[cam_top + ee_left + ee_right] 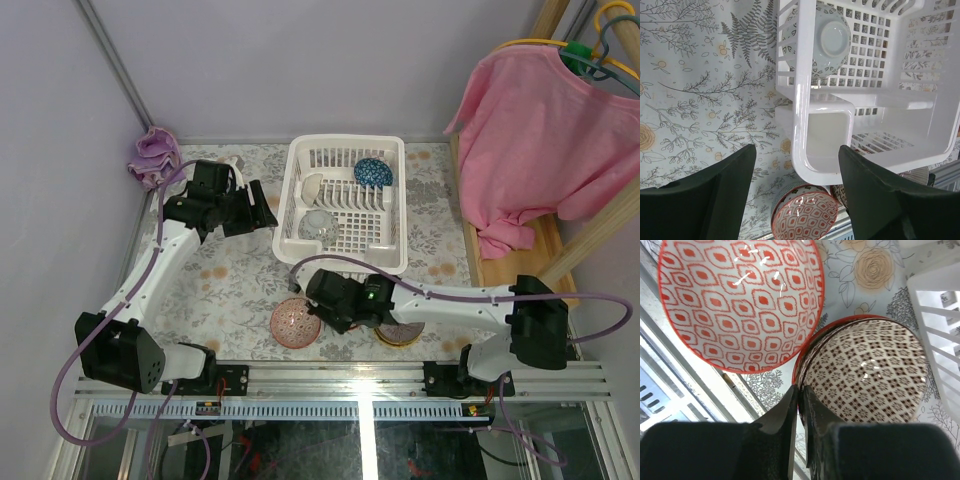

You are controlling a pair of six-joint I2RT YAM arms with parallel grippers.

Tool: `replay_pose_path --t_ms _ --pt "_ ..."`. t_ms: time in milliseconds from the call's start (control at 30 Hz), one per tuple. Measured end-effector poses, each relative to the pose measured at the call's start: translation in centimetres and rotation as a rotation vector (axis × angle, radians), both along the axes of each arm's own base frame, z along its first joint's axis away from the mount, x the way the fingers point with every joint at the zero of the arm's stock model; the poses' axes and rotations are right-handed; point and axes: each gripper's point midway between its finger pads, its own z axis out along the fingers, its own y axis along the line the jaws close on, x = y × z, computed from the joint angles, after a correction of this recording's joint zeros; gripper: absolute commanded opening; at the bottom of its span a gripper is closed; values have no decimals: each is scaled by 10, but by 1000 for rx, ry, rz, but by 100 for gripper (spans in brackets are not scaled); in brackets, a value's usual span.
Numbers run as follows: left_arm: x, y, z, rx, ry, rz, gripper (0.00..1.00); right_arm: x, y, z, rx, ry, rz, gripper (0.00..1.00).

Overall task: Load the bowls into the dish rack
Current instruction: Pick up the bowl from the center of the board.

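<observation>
Bowls, eight counted. Inside the dish rack (385, 255): blue netted bowl (373, 172) on edge among the tines at the far end; pale bowl (312, 186) and second pale bowl (318, 225) along the left side. On the flowered table (230, 280), near edge: red-patterned bowl (740, 300), upright; brown-patterned bowl (865, 372) just beside it, its dark rim pinched between the closed fingers of the right gripper (801, 392); red-rimmed bowl beneath the brown one; two stacked bowls, partly hidden beneath the right arm. Also noted: left gripper (797, 150), jaws wide apart, holding nothing, above a corner of the rack.
</observation>
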Motion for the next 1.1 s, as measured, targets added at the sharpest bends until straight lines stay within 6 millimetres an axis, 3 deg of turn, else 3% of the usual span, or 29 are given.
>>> replay_pose_path --t_ms 167,367,567,933,1033,1100 --pt "0 1 0 4 -1 4 68 4 1 31 69 -17 -31 0" --pt "1 1 -1 5 2 4 68 13 9 97 268 -27 -79 0" --pt "3 -1 -6 9 18 -1 68 27 1 138 424 57 -148 0" --pt "10 -11 -22 15 66 -17 68 118 -17 251 710 -86 -318 0" --pt "14 -14 -28 14 78 -18 68 152 -24 263 751 -111 -376 0" --pt "16 -16 -32 15 87 -18 68 182 -31 259 761 -122 -434 0"
